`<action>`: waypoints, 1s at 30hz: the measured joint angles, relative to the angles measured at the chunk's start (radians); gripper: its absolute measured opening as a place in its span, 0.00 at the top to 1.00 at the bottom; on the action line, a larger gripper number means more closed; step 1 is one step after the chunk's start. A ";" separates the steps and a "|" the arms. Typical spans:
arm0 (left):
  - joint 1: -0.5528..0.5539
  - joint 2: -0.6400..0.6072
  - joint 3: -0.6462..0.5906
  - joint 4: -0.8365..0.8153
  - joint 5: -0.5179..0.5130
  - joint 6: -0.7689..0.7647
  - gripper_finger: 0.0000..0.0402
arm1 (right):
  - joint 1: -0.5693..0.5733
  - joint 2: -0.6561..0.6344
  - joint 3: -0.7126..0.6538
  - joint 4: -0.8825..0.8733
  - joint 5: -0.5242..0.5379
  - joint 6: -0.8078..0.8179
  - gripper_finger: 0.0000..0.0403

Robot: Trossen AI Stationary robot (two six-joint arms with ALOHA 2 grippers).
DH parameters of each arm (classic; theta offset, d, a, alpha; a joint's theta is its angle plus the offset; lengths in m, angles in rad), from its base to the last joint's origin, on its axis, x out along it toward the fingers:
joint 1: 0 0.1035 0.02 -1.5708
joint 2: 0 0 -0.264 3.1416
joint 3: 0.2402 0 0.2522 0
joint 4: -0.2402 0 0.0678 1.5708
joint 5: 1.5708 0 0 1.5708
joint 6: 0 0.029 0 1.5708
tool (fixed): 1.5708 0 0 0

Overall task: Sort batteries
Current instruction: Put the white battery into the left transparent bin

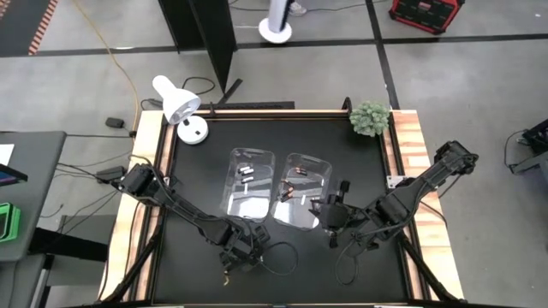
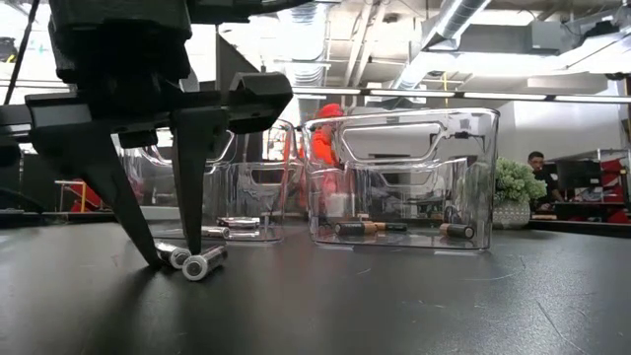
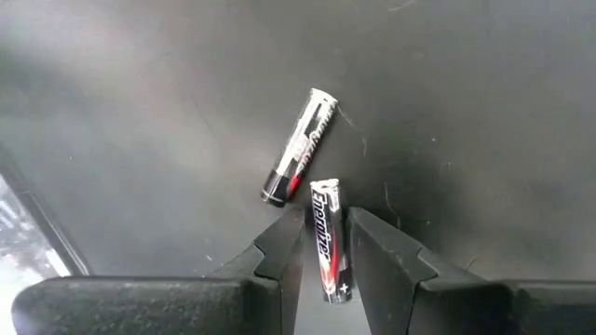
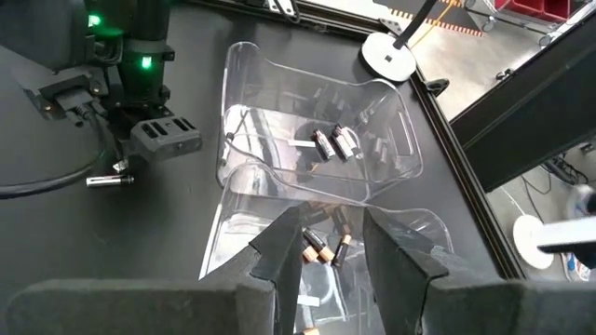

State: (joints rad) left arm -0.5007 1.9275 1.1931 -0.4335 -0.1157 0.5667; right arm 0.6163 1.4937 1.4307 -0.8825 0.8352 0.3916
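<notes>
Two silver-and-black batteries lie on the black table near its near edge. My left gripper [image 3: 323,220] [image 2: 175,258] is open and points down, with its fingers on either side of one battery [image 3: 328,244]. The second battery [image 3: 300,147] [image 2: 204,263] lies just beyond the fingertips. My right gripper [image 4: 331,223] [image 1: 326,214] is open and holds nothing. It hovers at the near end of the right clear bin [image 1: 304,190], which holds dark batteries with copper ends [image 4: 318,247]. The left clear bin [image 1: 249,183] holds silver batteries [image 4: 335,144].
A white desk lamp [image 1: 180,107] stands at the far left corner and a small green plant [image 1: 370,118] at the far right corner. A dark cable loops on the table [image 1: 282,257] near the left gripper. Open tabletop lies at the near side [image 2: 414,306].
</notes>
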 joint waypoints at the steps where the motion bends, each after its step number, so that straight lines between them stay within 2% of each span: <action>1: 0.000 0.000 0.000 -0.001 0.008 -0.005 0.78 | -0.003 0.000 0.000 0.000 0.000 0.000 0.67; 14: 0.001 0.003 -0.002 -0.023 0.029 -0.195 0.78 | -0.004 0.000 0.000 0.001 0.000 0.000 0.67; 21: 0.001 0.003 -0.002 -0.024 0.030 -0.213 0.79 | -0.010 0.000 0.000 0.001 0.000 0.000 0.67; 30: 0.000 0.003 -0.003 -0.026 0.032 -0.227 0.97 | -0.010 0.000 0.000 0.001 0.000 0.000 0.67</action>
State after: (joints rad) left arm -0.5007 1.9308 1.1900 -0.4595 -0.0841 0.3401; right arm 0.6060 1.4937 1.4307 -0.8814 0.8352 0.3920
